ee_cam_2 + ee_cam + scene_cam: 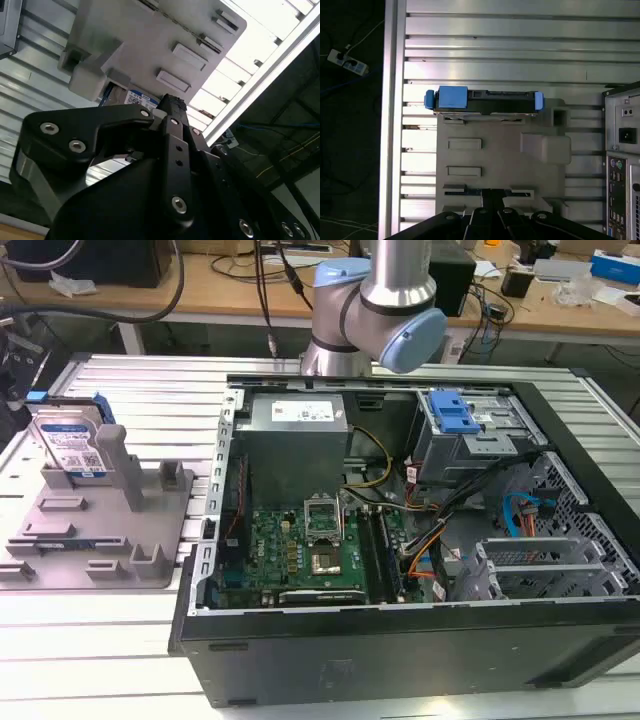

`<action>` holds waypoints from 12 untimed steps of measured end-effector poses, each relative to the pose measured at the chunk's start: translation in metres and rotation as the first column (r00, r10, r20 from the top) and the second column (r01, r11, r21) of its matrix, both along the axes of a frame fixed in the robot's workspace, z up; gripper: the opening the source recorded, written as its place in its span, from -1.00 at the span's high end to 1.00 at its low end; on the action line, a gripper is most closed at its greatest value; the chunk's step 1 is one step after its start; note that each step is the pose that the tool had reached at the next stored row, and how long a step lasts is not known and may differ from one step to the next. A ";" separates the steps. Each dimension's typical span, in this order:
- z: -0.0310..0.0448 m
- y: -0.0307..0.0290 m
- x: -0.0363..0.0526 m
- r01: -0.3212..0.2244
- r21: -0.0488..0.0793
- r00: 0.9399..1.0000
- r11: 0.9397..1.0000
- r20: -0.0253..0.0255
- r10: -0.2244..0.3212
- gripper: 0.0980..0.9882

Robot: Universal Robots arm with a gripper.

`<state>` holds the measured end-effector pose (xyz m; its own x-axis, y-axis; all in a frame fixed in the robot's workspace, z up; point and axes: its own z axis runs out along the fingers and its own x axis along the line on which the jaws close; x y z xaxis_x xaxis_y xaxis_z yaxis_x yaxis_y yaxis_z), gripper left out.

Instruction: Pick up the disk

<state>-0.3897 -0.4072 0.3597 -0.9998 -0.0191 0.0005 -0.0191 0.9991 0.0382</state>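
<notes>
Step in hand: approach, as I judge it; the disk (pixel 72 445) is not yet grasped and stands on edge in the grey plastic fixture (pixel 95 540), at the fixture's far end on the exterior view's left.

Disk position: upright, label side facing the camera in the exterior view, blue side rails at its edges; in the first wrist view the disk (pixel 485 100) is seen edge-on from above, with a blue tab at one end and a blue rail at the other, sitting against the fixture's (pixel 500 165) far edge.

Surroundings: slatted aluminium table (pixel 130 380) under the fixture; open computer case (pixel 400 540) just beside it on the exterior view's right.

Arm: robot arm (pixel 375 305) rises behind the case in the exterior view.

Gripper: black gripper (pixel 492 200) hangs above the fixture's near end, well apart from the disk, touching nothing.

Gripper state: holding nothing; whether it is spread or closed I cannot tell.

Next move calls for: travel across the fixture until centred over the disk's top edge, then a straight descent, by my reckoning.
</notes>
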 end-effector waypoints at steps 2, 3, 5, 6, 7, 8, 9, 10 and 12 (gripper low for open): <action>0.0000 0.0000 0.0000 0.000 0.000 1.000 1.000 0.000 0.000 0.98; 0.0000 0.0000 0.0000 0.000 0.000 1.000 1.000 0.000 0.000 0.98; 0.0000 0.0000 0.0000 0.000 0.000 1.000 1.000 0.000 0.000 0.98; 0.0000 0.0000 0.0000 0.000 0.000 1.000 1.000 0.000 0.000 0.98; 0.0000 0.0000 0.0000 -0.001 0.000 1.000 1.000 0.000 0.001 0.98; -0.0003 0.0000 0.0000 -0.005 0.000 1.000 1.000 0.000 0.005 0.98; -0.0005 0.0000 0.0000 -0.032 0.000 0.999 0.999 0.000 0.032 0.98; -0.0007 0.0000 0.0000 -0.054 0.000 0.999 0.999 0.000 0.054 0.98; -0.0013 0.0000 0.0000 -0.098 0.000 0.995 0.995 0.000 0.098 0.98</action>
<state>-0.3897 -0.4072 0.3584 -0.9931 -0.1173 0.0005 -0.1172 0.9924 0.0382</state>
